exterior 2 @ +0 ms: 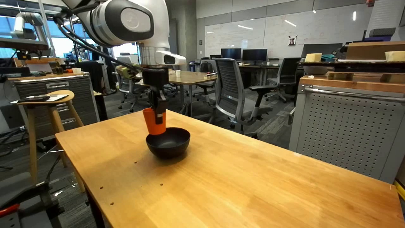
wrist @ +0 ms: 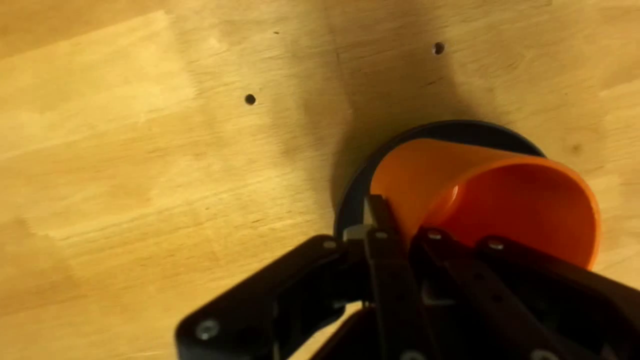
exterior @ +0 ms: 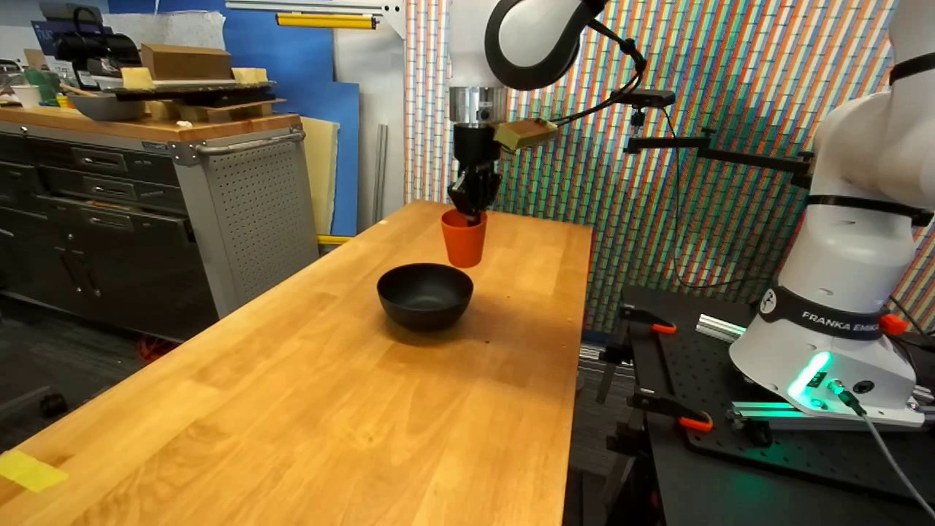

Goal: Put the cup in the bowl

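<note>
The gripper is grasping the orange cup by its wall, one finger inside and one outside, and is holding it mouth up above the wooden table. In the wrist view the cup is covering part of the black bowl, which in an exterior view is sitting at seven o'clock from it, with yellow tape lying at eight o'clock from the bowl.

- White, rounded base
- Glowing green strip
- Black band lettered "FRANKA EMIKA"
- White joint cover ringed in black
- Shiny silver collar
- Black cable
- Black tool, silvery screws
</note>
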Available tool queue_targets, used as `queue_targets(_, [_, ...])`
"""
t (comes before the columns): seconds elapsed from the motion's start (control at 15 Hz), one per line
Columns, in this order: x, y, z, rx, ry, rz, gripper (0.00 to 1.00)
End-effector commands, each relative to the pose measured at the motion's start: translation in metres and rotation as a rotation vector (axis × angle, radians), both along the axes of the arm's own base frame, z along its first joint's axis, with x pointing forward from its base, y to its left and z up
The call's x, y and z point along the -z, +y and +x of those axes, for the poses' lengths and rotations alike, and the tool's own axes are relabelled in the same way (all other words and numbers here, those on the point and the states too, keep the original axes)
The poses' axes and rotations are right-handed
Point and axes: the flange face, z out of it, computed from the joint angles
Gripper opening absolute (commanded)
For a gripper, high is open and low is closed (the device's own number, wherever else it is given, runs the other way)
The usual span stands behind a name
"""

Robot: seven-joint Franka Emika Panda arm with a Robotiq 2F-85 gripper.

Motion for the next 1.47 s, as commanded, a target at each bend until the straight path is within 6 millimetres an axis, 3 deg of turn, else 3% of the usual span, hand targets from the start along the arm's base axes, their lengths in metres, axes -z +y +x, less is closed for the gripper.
queue_targets(0.0, [0.02, 0.036, 0.011, -0.063, -0.058, -0.058, 0.06])
queue_targets(0.27, [0.045, 0.043, 0.038, -0.087, -0.112, -0.106, 0.06])
queue_targets(0.73, [0.084, 0.015, 0.073, -0.035, -0.037, -0.109, 0.07])
queue_targets(1.07, [0.1, 0.009, 0.079, 0.017, 0.051, -0.061, 0.06])
queue_targets(1.33, [0.098, 0.008, 0.078, 0.064, 0.104, -0.027, 0.06])
queue_targets(1.4, [0.097, 0.008, 0.078, 0.079, 0.117, -0.018, 0.29])
